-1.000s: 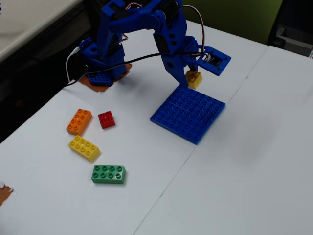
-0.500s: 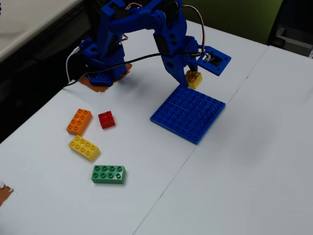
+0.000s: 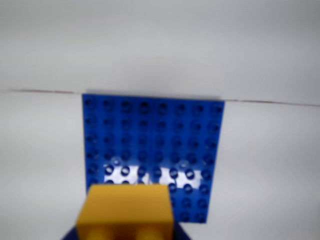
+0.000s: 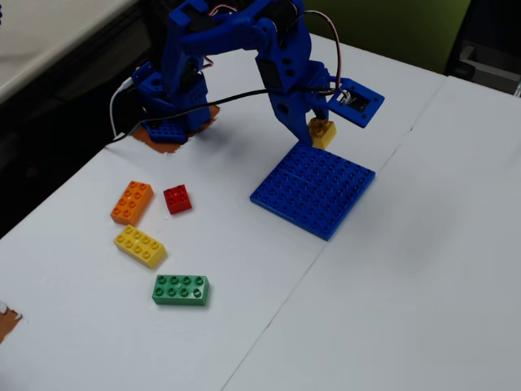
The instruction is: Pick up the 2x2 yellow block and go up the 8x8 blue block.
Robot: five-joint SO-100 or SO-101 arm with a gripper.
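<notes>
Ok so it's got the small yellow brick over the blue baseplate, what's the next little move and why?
Probably a short move further in over the blue baseplate, then lower. The gripper holds the yellow 2x2 brick well above the plate's far edge in the fixed view, apparently not yet seated. In the wrist view the brick overlaps only the plate's lower left corner, so setting it down now might leave it overhanging.

I'm seeing the 8x8 blue block (image 3: 152,145) as glossy moulded plastic, its studs throwing white glare in the wrist view. The 2x2 yellow block (image 3: 127,207) is looking like smooth plastic with a softer sheen. The table (image 4: 423,269) is showing matt white. The arm (image 4: 244,41) is reading as matt blue plastic.
</notes>
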